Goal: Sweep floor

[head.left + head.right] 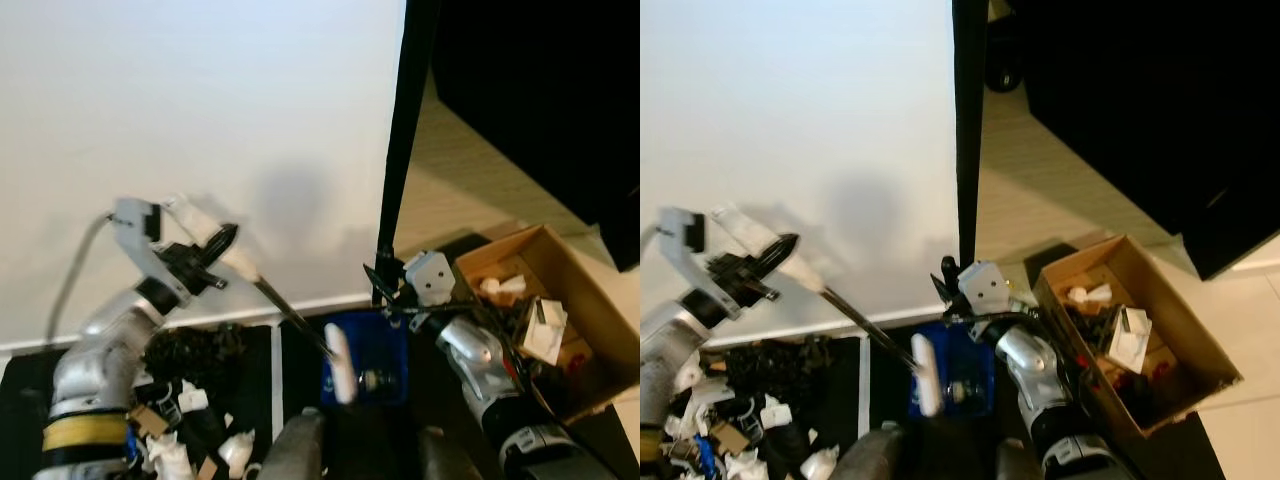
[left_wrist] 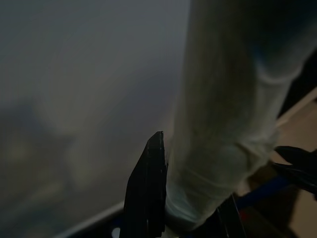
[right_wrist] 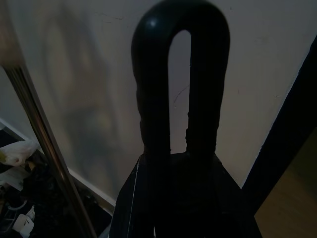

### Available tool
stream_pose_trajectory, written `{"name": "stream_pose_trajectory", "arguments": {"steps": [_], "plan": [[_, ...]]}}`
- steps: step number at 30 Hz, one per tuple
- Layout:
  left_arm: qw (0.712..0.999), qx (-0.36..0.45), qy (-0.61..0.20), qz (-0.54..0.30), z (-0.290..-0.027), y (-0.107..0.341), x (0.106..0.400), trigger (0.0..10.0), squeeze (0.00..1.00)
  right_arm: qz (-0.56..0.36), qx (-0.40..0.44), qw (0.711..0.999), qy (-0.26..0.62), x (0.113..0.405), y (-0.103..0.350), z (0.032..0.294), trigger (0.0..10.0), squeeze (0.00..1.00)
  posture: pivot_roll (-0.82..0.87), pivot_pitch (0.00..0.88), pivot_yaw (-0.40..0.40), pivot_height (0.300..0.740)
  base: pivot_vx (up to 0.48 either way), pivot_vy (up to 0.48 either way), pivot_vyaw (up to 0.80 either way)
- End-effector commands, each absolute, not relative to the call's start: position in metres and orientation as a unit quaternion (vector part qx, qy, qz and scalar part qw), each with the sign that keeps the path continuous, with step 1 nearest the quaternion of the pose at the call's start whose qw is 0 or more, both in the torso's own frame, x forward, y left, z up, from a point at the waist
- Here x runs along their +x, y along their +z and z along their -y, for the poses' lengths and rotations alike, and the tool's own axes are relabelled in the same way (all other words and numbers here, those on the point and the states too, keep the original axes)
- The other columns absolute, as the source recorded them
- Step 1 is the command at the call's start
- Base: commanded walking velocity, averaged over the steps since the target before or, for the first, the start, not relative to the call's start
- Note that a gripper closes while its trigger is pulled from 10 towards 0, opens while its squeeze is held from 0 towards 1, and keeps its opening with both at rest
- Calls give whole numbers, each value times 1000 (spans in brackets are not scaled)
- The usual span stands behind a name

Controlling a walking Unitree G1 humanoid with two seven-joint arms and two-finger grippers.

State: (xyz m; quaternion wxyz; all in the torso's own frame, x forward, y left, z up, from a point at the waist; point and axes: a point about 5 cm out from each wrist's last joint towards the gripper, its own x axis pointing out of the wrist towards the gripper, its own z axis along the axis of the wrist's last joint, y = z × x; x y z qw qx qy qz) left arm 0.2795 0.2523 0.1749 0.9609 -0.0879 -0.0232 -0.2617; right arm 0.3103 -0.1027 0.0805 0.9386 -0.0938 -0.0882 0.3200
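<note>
My left gripper (image 1: 213, 256) is shut on the white grip (image 2: 223, 124) of a broom. Its metal rod (image 1: 292, 318) slants down to a white head (image 1: 340, 365) resting at a blue dustpan (image 1: 385, 352) on the floor by the wall. My right gripper (image 1: 380, 284) is raised high above the dustpan, beside a black vertical edge. In the right wrist view it is shut on a black loop handle (image 3: 181, 74), with the broom rod (image 3: 44, 144) passing beside it.
A pile of black and white litter (image 1: 190, 405) lies on a dark mat at lower left. An open cardboard box (image 1: 575, 285) of odds and ends stands on the right. The white wall (image 1: 200, 100) is close ahead; dark furniture (image 1: 560, 90) fills the upper right.
</note>
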Motion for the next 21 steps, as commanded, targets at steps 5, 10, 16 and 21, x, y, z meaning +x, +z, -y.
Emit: {"name": "stream_pose_trajectory", "arguments": {"steps": [5, 10, 16, 21], "plan": [[974, -55, -220, 27, -284, 190, 271, 10000, 0, 52, -47, 945, 319, 303, 66, 99, 10000, 0, 309, 260, 96, 740, 0, 0, 0], [974, -4, -225, -14, -288, 176, 264, 10000, 0, 57, -64, 944, 319, 303, 67, 102, 10000, 0, 316, 261, 91, 740, 0, 0, 0], [972, 19, -225, -71, -273, 119, 259, 10000, 0, 83, -122, 921, 360, 302, 74, 96, 10000, 0, 298, 279, 79, 740, 0, 0, 0], [982, -17, -170, -77, -252, 88, 285, 10000, 0, 103, -160, 895, 404, 304, 85, 93, 10000, 0, 257, 315, 57, 740, 0, 0, 0]]}}
